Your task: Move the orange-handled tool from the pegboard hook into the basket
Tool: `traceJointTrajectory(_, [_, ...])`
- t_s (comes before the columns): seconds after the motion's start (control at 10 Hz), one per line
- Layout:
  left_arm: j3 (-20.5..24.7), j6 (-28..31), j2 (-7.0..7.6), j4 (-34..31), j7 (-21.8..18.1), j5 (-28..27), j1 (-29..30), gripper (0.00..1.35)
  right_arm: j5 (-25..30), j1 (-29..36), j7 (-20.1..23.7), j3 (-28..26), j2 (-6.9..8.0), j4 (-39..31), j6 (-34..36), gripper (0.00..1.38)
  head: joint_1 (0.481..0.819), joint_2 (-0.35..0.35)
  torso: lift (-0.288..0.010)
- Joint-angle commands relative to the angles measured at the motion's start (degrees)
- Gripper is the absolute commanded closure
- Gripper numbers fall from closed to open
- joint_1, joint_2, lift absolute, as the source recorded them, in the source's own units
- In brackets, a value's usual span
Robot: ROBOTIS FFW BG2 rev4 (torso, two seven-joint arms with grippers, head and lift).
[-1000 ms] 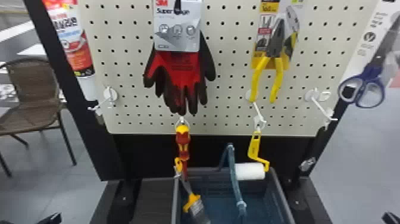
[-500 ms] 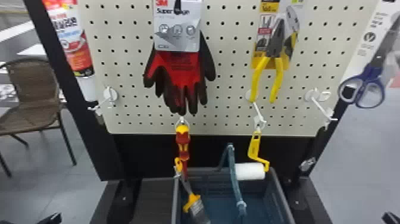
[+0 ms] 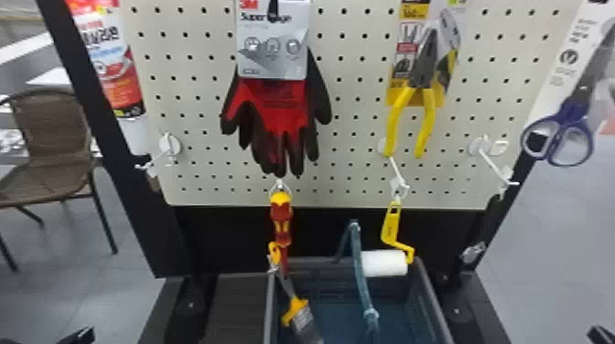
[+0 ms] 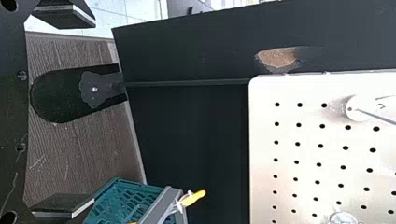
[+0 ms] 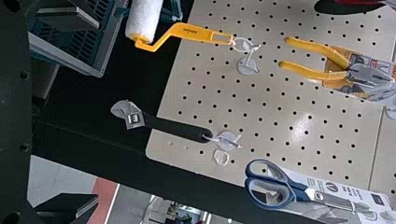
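Nothing had visibly moved since the earlier frame. The left gripper and right gripper were well apart from the basket, left and right of it, fingers spread, empty. The roller hung from its hook, near the basket's far rim.

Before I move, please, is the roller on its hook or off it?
On. The roller hangs by a white loop from the hook on the pegboard.
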Motion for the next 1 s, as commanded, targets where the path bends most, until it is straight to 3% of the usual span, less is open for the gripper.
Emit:
traceJointTrajectory(0.0, [0.0,0.0,-0.41,0.0,0.0,0.0,0.0,0.0,0.0,0.0,0.0,0.0,0.75,0.0,0.0,0.0,0.549,0.0,-0.1])
traceJointTrajectory(0.9, [0.0,0.0,-0.41,0.0,0.0,0.0,0.0,0.0,0.0,0.0,0.0,0.0,0.75,0.0,0.0,0.0,0.549,0.0,-0.1])
